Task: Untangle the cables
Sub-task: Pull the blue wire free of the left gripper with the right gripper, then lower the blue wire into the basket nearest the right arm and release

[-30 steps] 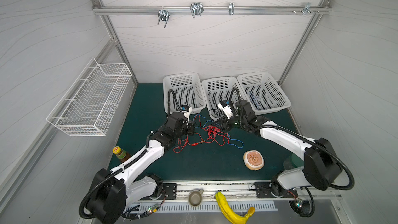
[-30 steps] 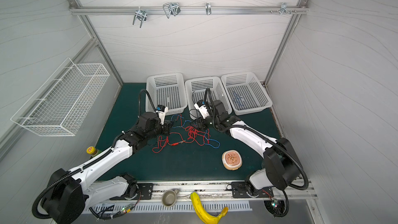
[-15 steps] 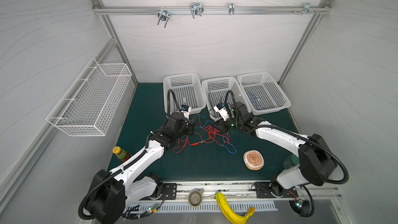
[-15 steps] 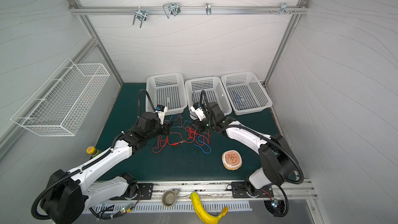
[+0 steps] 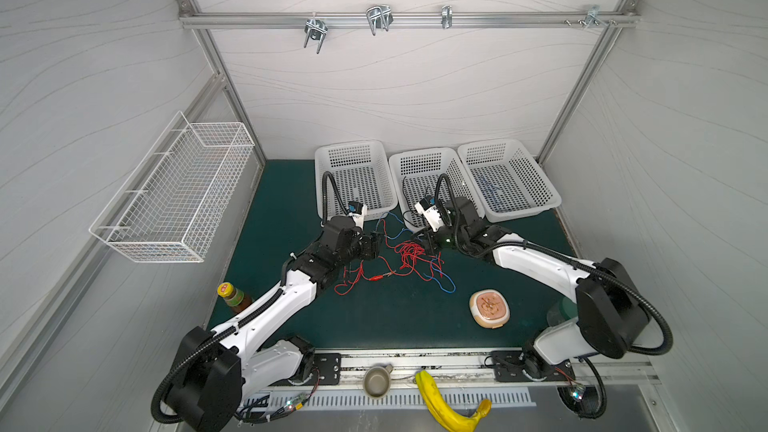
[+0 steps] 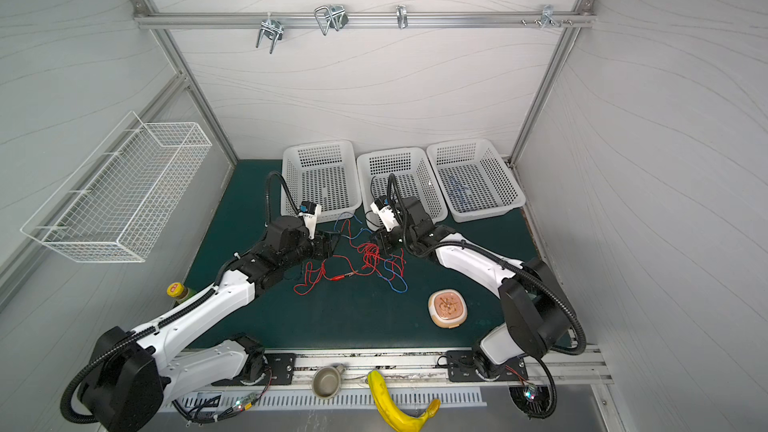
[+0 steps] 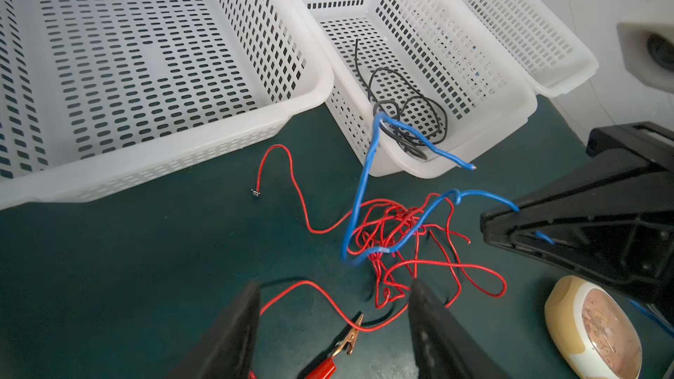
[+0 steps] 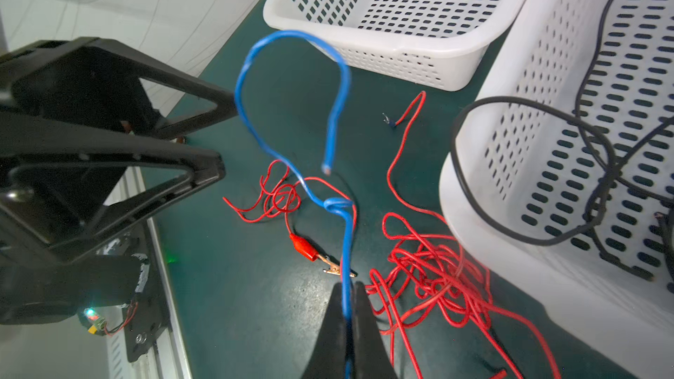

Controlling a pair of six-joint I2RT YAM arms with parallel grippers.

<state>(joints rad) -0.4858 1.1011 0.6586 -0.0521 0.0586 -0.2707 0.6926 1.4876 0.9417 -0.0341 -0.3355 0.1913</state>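
Right gripper (image 8: 346, 288) clamped on blue cable (image 8: 344, 235), just in front of middle basket (image 8: 470, 198); cable raised, probably to draw its loop out of red cables (image 8: 434, 275) heaped on mat (image 8: 255, 304) beside same basket. Left gripper (image 7: 333, 286) jaws apart, holding nothing, near heap, likely poised to pin red strands. Black cable (image 7: 408, 78) lies inside basket, apparently sorted.

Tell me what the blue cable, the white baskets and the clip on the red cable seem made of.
The blue cable: smooth, slightly glossy plastic-looking insulation; its coppery bare tip suggests metal inside.
The white baskets: moulded plastic, semi-gloss, judging by the regular slotted holes and rounded rims.
The clip: coppery toothed metal jaws with a glossy red sleeve, probably soft plastic or rubber.
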